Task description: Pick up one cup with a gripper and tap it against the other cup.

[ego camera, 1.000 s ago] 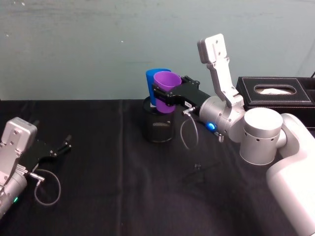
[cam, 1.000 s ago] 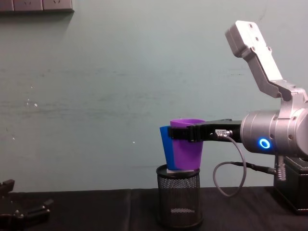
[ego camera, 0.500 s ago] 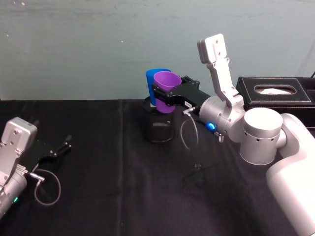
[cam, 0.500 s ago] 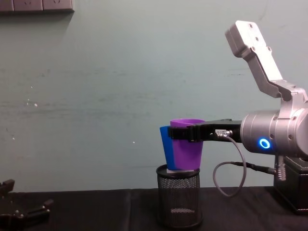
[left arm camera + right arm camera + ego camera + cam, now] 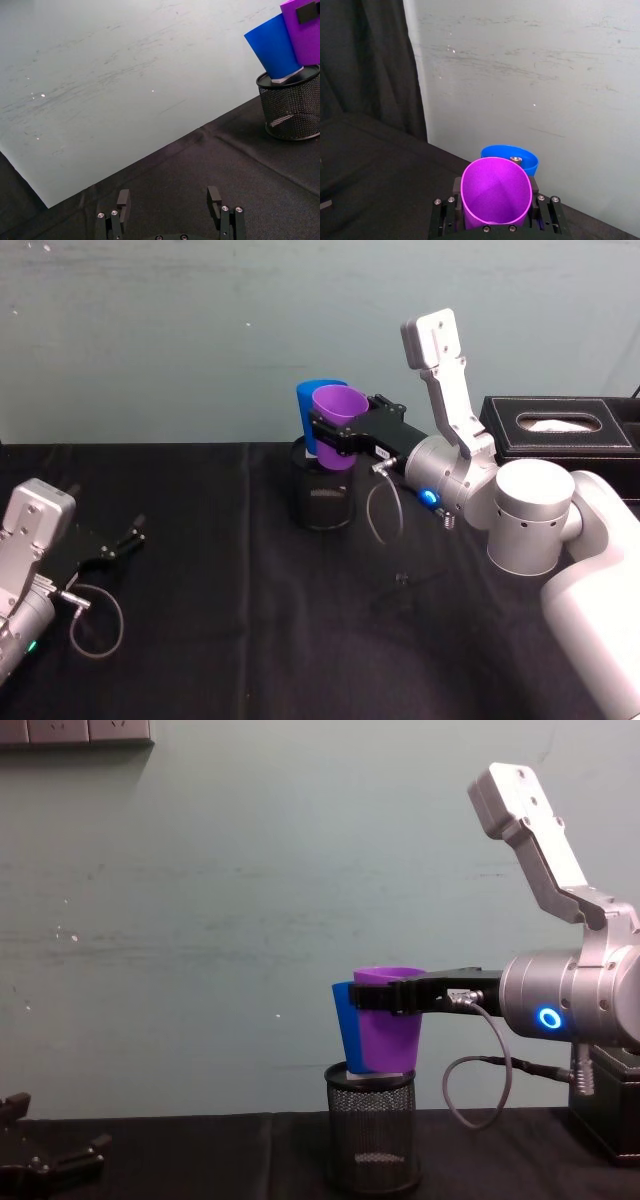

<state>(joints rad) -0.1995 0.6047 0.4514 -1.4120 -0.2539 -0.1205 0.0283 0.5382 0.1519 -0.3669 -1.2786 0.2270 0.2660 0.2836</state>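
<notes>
- Head view, near left: the left end effector [image 5: 122, 539] lies idle on the black cloth counter [image 5: 250, 640], fingers wide, barely shifted.
- Farther right, the right end effector [image 5: 345, 438] stays clamped on the smooth tapered purple cup [image 5: 335, 405], aloft and unmoved.
- It appears to touch the tilted blue cup [image 5: 308, 410], which sits on the mesh pen holder [image 5: 320, 502]; the tap looks made.

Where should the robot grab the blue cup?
Probably by its bare upper wall, just under the rim, coming from the robot's left. The blue cup leans with its base on the mesh holder, and the purple cup in the right gripper blocks its right side. The open left gripper rests low on that free side.
</notes>
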